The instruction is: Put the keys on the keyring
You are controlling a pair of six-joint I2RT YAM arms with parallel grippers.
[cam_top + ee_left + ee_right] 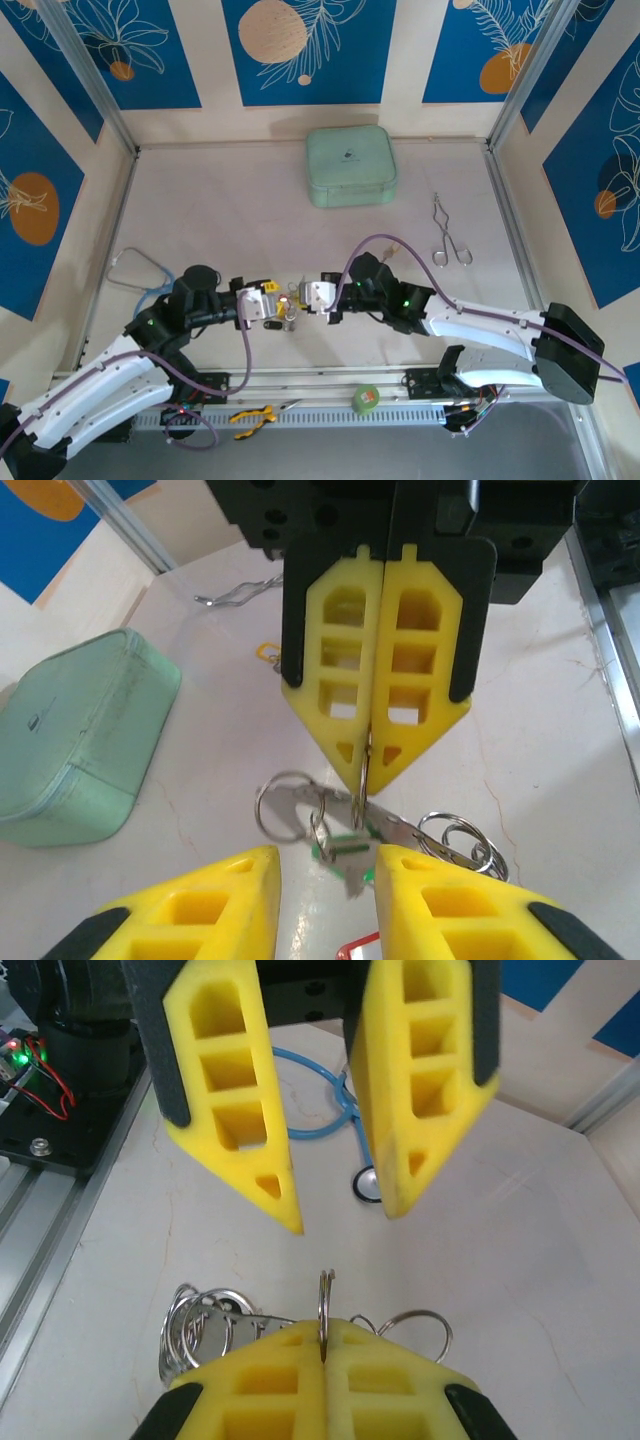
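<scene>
The keys (290, 318) hang in a small bunch above the table between my two grippers. In the left wrist view a green-headed key (350, 852) hangs on small rings beside a flat metal clip (420, 832) and a red tag (362, 948). My right gripper (323, 1328) is shut on the thin silvery keyring (325, 1295), held edge-on and upright; the same grip shows as the right gripper (367, 770) pinching the wire just above the bunch. My left gripper (328, 880) is open, its fingers straddling the green key without touching it. Facing it, the left gripper (345, 1217) holds nothing.
A mint-green case (351, 166) sits at the back centre, steel forceps (449, 235) to the right. A blue stethoscope (140, 275) lies left of the left arm. Yellow-handled pliers (252, 415) and a green tape roll (367, 398) rest on the near rail.
</scene>
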